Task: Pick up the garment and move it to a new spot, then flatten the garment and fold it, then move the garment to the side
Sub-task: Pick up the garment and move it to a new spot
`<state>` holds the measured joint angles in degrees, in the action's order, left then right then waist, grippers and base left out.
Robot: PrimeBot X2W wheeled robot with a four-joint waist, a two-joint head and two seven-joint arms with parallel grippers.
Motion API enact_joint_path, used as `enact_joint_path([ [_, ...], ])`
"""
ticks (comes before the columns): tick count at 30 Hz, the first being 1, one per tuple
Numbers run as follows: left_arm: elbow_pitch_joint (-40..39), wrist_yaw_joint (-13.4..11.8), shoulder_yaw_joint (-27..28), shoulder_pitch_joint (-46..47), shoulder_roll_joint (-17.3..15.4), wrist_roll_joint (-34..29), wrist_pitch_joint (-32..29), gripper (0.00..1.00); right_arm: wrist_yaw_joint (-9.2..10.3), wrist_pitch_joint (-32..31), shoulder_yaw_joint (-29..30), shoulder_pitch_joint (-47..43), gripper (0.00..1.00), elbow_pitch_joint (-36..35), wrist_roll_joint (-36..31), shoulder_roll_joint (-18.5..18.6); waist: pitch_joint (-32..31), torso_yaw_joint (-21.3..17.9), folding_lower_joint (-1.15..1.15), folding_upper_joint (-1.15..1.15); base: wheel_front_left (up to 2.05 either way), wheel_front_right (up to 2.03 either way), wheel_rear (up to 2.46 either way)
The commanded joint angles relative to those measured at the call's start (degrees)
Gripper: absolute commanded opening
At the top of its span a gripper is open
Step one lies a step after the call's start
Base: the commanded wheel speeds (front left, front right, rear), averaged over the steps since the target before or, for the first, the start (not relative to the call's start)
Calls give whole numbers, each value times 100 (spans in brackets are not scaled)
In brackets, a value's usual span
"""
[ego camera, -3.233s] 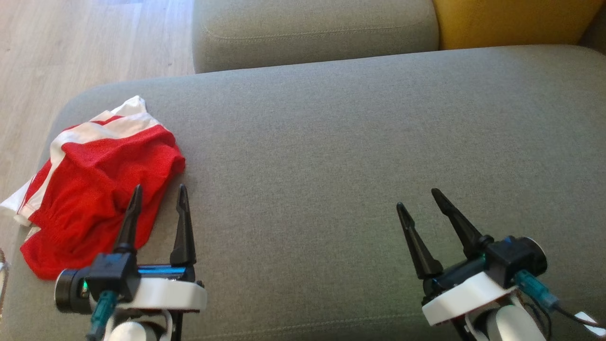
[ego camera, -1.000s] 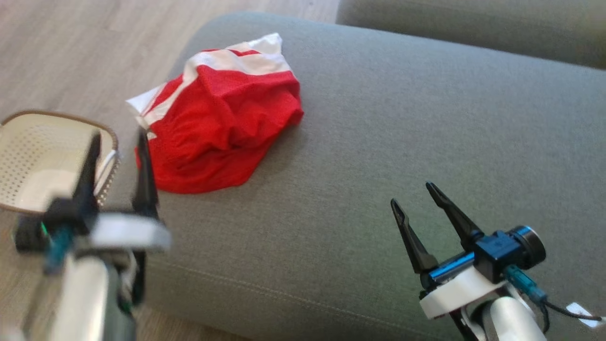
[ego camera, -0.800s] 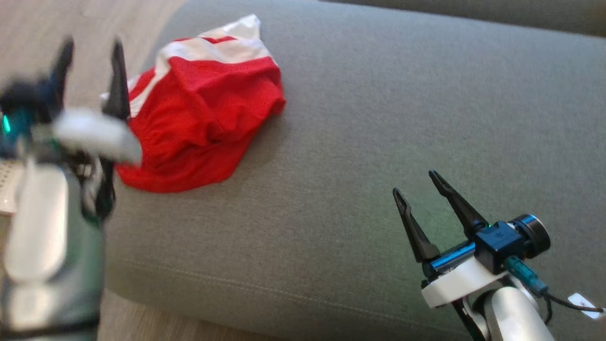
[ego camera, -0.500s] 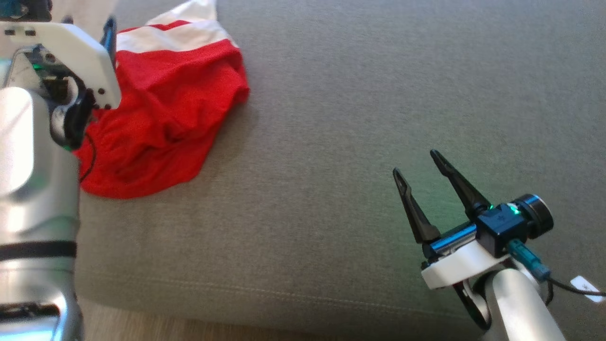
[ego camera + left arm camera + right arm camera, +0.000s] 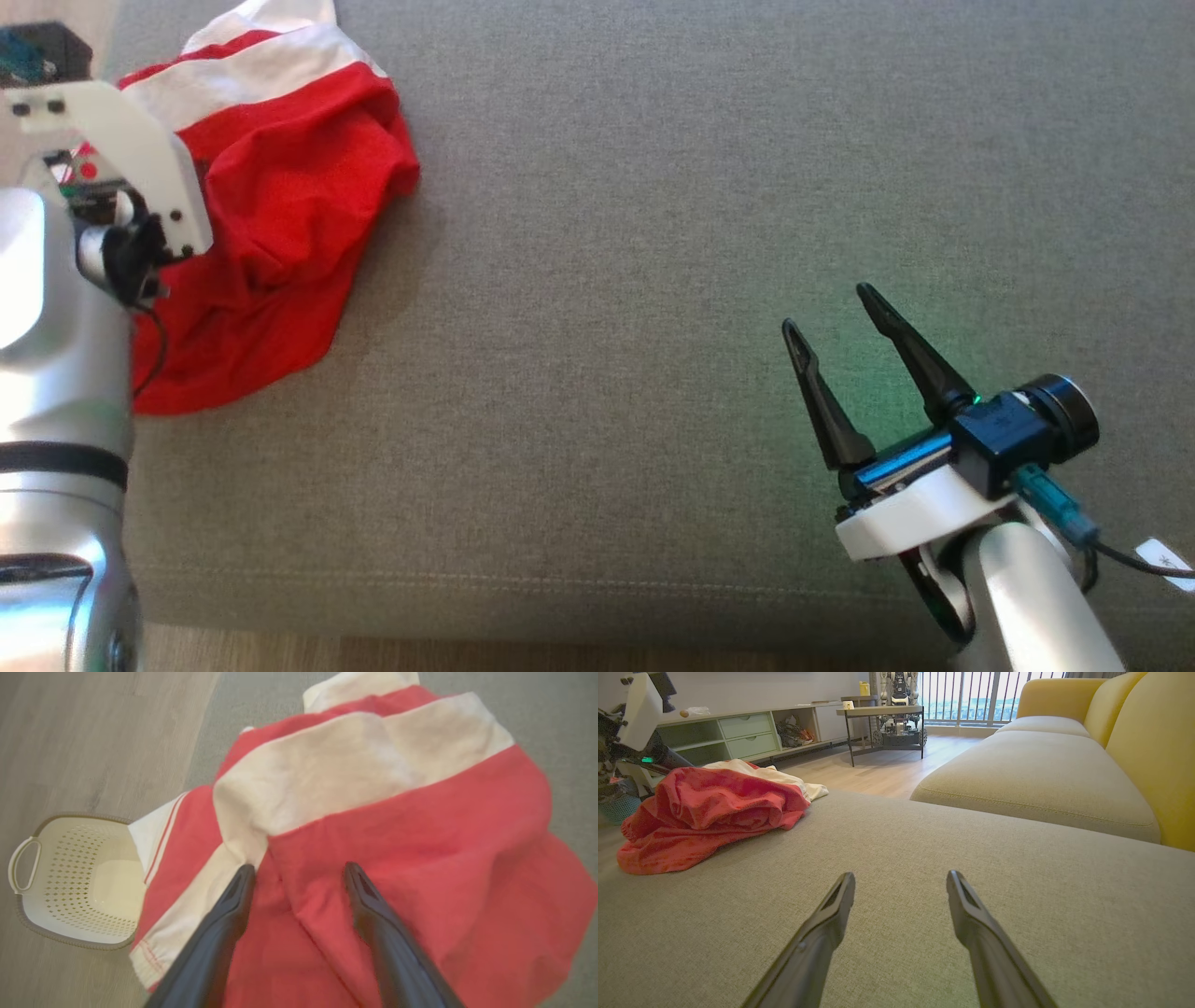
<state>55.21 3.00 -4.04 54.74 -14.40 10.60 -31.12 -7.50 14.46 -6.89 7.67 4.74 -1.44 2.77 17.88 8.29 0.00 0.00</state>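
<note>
Garment (image 5: 271, 187): red mesh with white bands, crumpled in a heap on the left end of the grey cushion (image 5: 672, 215). Not flattened, not folded. One white corner reaches past the cushion's left edge. The red part faces the cushion's middle and the white bands lie toward its far-left corner.

Left gripper (image 5: 299, 870): fingers spread wide, nothing pinched between them. It sits over the heap at the cushion's left end, tips pointing down at the fabric. One tip is at the line where a white band meets the red, the other is over red. Can't tell from the wrist view whether the tips touch the cloth, as the fingers are a bit blurred. In the head view the left arm (image 5: 56, 373) stands at the cushion's front-left corner and covers the heap's left side.

Right gripper (image 5: 828, 310): also released, fingers splayed, empty. It is low over the bare right-front part of the cushion, well apart from the garment, fingers pointing toward the cushion's back edge.

Off the cushion's left edge: wood floor (image 5: 93, 742) with a cream perforated basket (image 5: 74, 882), upright, just beside the overhanging white corner. Behind the cushion: a second grey seat (image 5: 1036, 774) and a yellow backrest (image 5: 1148, 742).
</note>
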Motion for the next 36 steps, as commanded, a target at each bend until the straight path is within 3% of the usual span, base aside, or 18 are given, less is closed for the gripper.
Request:
enact_joint_path([
  [1,-89,-30,136,213,-304,34,63,100,1,54,-130,164,100,-245,48,10,47,-13,0,0,0,0,0],
  [3,45,-23,149,223,-281,80,124,100,1,54,-61,190,100,-298,85,10,98,-3,0,0,0,0,0],
  [4,73,-17,146,239,-273,90,218,66,1,54,-41,199,100,-315,86,10,114,5,0,0,0,0,0],
  [5,100,3,148,255,-263,110,314,0,1,54,-19,207,100,-323,77,10,125,11,0,0,0,0,0],
  [13,-108,69,168,430,-316,153,1812,0,1,54,74,226,100,-282,130,10,-37,19,0,0,0,0,0],
  [20,-539,163,81,507,-268,178,2538,0,1,54,93,118,100,-270,278,10,-491,-33,0,0,0,0,0],
  [28,-1453,228,-90,482,-107,234,2636,0,1,54,47,6,100,-281,486,10,-1011,-313,0,0,0,0,0],
  [36,-2615,252,-211,152,182,500,2165,0,1,54,-29,-102,100,-424,682,10,-1358,-1041,0,0,0,0,0],
])
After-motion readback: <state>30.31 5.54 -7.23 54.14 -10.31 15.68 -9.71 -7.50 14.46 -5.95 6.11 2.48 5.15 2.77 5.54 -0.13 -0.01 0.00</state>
